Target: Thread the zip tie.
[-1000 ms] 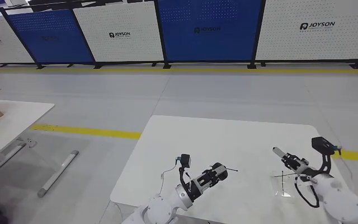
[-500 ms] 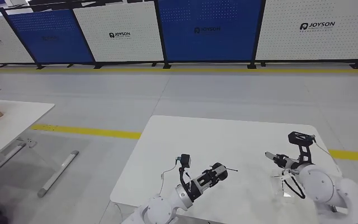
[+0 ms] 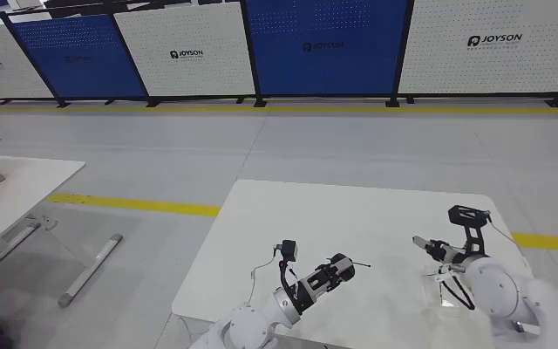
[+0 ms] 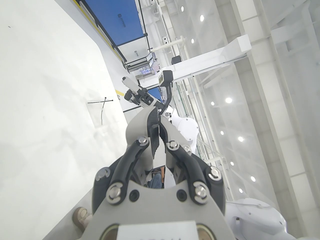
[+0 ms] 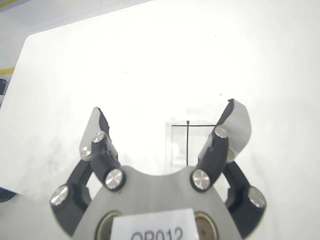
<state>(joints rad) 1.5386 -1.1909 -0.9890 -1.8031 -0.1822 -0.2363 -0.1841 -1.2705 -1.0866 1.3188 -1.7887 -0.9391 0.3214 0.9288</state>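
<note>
Hovering wide open, the right gripper (image 5: 163,104) hangs near the crossed black plastic zip ties (image 5: 187,141) on their clear flat sheet (image 5: 168,146), while the left gripper (image 4: 158,112) pinches another thin black tie (image 3: 362,263), and a shallow grab could scoop both or skid the sheet.

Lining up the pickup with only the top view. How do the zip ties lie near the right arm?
Observer: One zip tie crosses a second zip tie on a clear sheet.
Operator: Are the right jaws on them?
Observer: No. The right jaws stand wide open and empty, raised off the table.
Operator: And the left jaws?
Observer: The left jaws are pressed shut.
</note>
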